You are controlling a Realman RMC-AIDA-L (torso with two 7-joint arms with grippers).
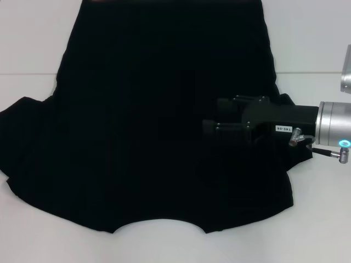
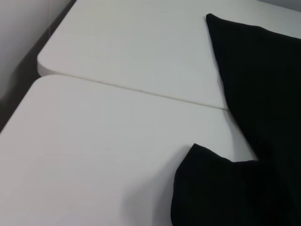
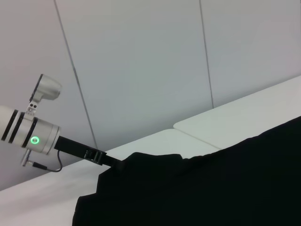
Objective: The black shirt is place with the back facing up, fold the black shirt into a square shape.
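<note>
You have the large plain black soft-fabric shirt point(image 1: 148, 137) spread flat over the middle of the white table point(image 1: 33, 230), its curved neck opening toward the near edge and its far part cut off by the head view's top border. No lettering shows on the upward face. The right gripper point(image 1: 211, 118) reaches in from the table's right edge and sits over the shirt's right part; black on black, its fingers are hard to separate from the cloth, but they are open, not clenched on fabric.

In the right wrist view you see the left gripper point(image 3: 106, 159) across the table, its tip buried in a raised bunch of the black cloth, so its finger state is hidden. The head view does not show that arm.

The table is two white slabs meeting at a thin seam point(image 2: 141, 90), with rounded corners. Behind it stands a pale grey panelled wall point(image 3: 141, 61).
</note>
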